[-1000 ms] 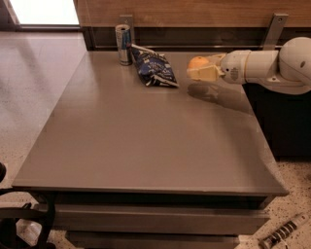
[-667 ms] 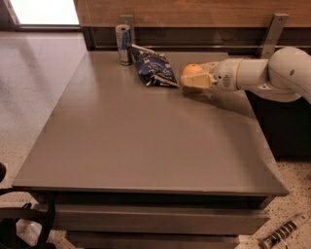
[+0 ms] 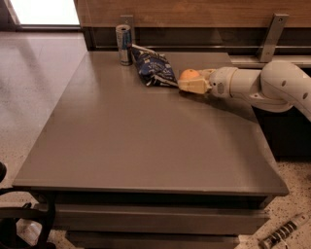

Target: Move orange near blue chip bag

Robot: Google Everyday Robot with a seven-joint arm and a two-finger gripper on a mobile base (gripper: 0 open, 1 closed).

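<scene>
A broad grey-brown table (image 3: 146, 146) fills most of the camera view; a pale speckled floor (image 3: 39, 73) lies to its left, and a wooden panel (image 3: 194, 12) runs along the wall behind its far edge, with a slanted metal bracket (image 3: 270, 36) fixed at the far right. The white arm (image 3: 272, 85) reaches in from the right side, stretched low and nearly level over the far right part of the tabletop; its shadow falls on the surface just under it.

The blue chip bag (image 3: 153, 68) lies crumpled on the far middle of the table (dark blue foil with white print), its long side slanting from the back edge towards the arm; a slim drink can (image 3: 124, 44) stands upright just beside the bag's far left end, near the table's back edge.

The gripper (image 3: 187, 83) sits at the arm's tip, right at the bag's near right corner; its cream fingers (image 3: 194, 86) are clasped around the orange (image 3: 189, 74), whose rounded top shows above them. The orange is just beside the bag, close enough that it seems to touch the foil edge, though the view does not settle that; whether the fruit rests on the table or hangs slightly above it is equally unclear.
</scene>
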